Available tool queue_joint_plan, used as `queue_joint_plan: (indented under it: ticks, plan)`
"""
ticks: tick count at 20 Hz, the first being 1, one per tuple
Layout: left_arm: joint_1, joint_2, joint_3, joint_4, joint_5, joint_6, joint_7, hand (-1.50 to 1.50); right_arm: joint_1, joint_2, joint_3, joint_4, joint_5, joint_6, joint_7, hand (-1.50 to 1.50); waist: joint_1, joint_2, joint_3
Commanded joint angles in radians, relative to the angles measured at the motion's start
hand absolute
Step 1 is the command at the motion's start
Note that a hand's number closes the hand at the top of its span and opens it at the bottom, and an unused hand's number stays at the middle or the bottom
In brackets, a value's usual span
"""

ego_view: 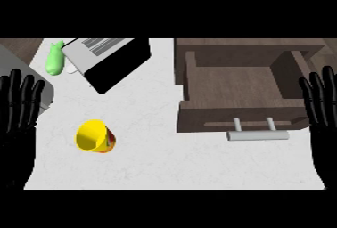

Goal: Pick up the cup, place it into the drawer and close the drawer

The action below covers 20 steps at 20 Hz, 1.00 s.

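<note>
A yellow cup (93, 136) with a red-orange outside lies on its side on the white counter (158, 156), left of centre, its mouth facing left and toward me. The brown wooden drawer (240, 89) stands open at the right, nothing inside it, with a grey bar handle (258, 135) on its front. My left hand (20, 111) rests open at the left edge, fingers up, well left of the cup. At the right edge my right hand (321, 111) rests open too, fingers up, beside the drawer's right wall.
A grey and black flat appliance (108, 58) lies tilted at the back left. A green object (55, 58) sits beside it near the counter's far left corner.
</note>
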<state>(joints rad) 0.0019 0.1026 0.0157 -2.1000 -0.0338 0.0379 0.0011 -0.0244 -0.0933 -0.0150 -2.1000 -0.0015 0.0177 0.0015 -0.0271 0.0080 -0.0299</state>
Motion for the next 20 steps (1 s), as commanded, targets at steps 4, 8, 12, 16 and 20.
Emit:
queue_joint_plan:
  ticks: [4, 8, 12, 16, 20]
  plan:
    - [0.0, 0.103, 0.026, -0.005, 0.246, -0.236, -0.005, -1.5, 0.01, 0.002, 0.005, -0.007, 0.015, 0.003, -0.02, -1.5, 0.028, -0.009, 0.03]
    - [0.016, 0.051, 0.04, 0.127, 0.426, -0.241, 0.093, -1.5, -0.006, -0.022, 0.065, 0.083, -0.023, 0.079, 0.062, -1.5, 0.03, 0.0, 0.029]
    - [0.075, 0.077, 0.092, 0.172, 0.509, -0.319, 0.064, -1.5, -0.021, -0.059, 0.013, 0.075, -0.063, 0.108, 0.106, -1.5, 0.03, -0.008, 0.03]
    - [0.01, 0.137, 0.176, 0.315, 0.527, -0.393, 0.036, -1.5, -0.093, -0.046, -0.013, 0.131, -0.09, 0.114, 0.096, -1.5, 0.029, -0.007, 0.03]
    - [-0.084, 0.102, 0.141, 0.45, 0.401, -0.321, 0.02, -1.5, -0.16, -0.06, -0.033, 0.206, -0.084, 0.127, 0.085, -1.5, 0.025, -0.006, 0.03]
